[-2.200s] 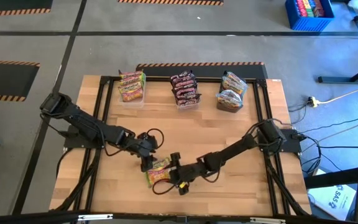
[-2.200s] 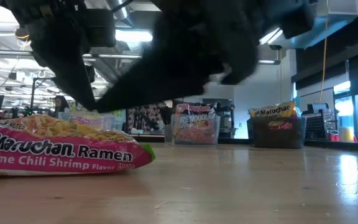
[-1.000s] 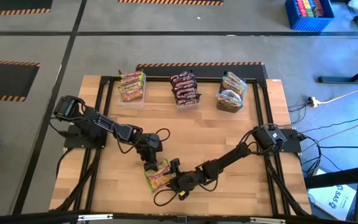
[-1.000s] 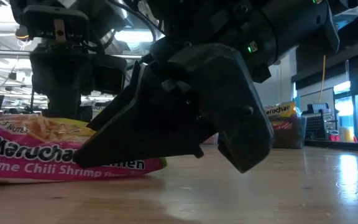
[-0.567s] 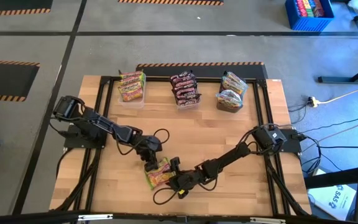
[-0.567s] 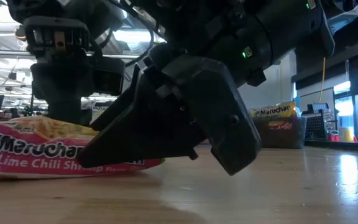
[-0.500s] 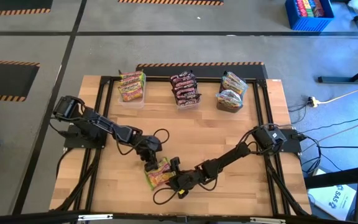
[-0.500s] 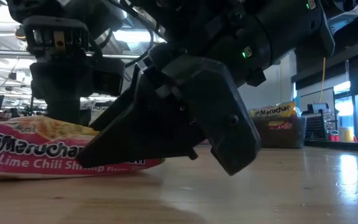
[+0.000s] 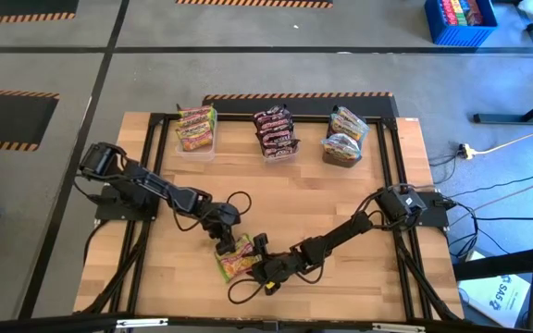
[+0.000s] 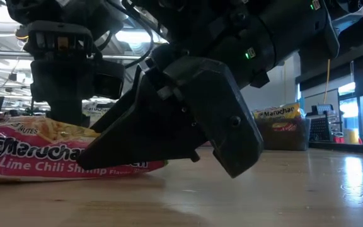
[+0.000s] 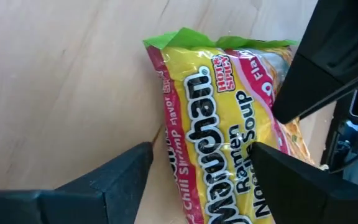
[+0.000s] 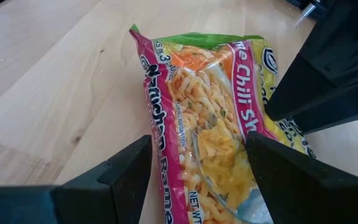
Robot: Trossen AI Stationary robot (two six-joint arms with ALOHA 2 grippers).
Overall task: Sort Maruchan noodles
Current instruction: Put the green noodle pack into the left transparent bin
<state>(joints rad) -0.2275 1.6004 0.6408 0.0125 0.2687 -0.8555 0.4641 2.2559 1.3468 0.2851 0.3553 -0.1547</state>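
One Maruchan lime chili shrimp packet (image 9: 236, 260), yellow with a pink band and green ends, lies flat on the wooden table near its near edge. My left gripper (image 9: 222, 244) stands over the packet's far-left end, pointing down and open; in its wrist view the packet (image 11: 222, 124) lies between the fingers. My right gripper (image 9: 258, 262) comes in low from the right, also open, with the packet (image 12: 204, 93) between its fingers. In the low view the right gripper (image 10: 156, 135) stands in front of the packet's (image 10: 36, 151) right end. My left gripper has one finger (image 11: 278, 174) over the packet's printed face (image 11: 241, 134) and the other (image 11: 117, 180) beside its long pink edge. I cannot tell whether either touches it. My right gripper, slanting down from the table's right, has one finger (image 12: 291, 174) over the packet's clear window side (image 12: 229, 149) and the other (image 12: 114, 177) beside its pink edge. Touch cannot be told. The packet lies flat.
Along the far edge stand three tubs: a clear one with yellow-green packets (image 9: 195, 129), a clear one with dark maroon packets (image 9: 276, 132), and a dark grey one with yellow-orange packets (image 9: 344, 137). Bare wood (image 9: 303, 199) lies between them and the grippers. Cables trail near the near edge (image 9: 239, 294).
My right gripper has settled slightly lower over the packet's right end, and the packet has shifted a little on the table. My left gripper has come down and opened wider around it.
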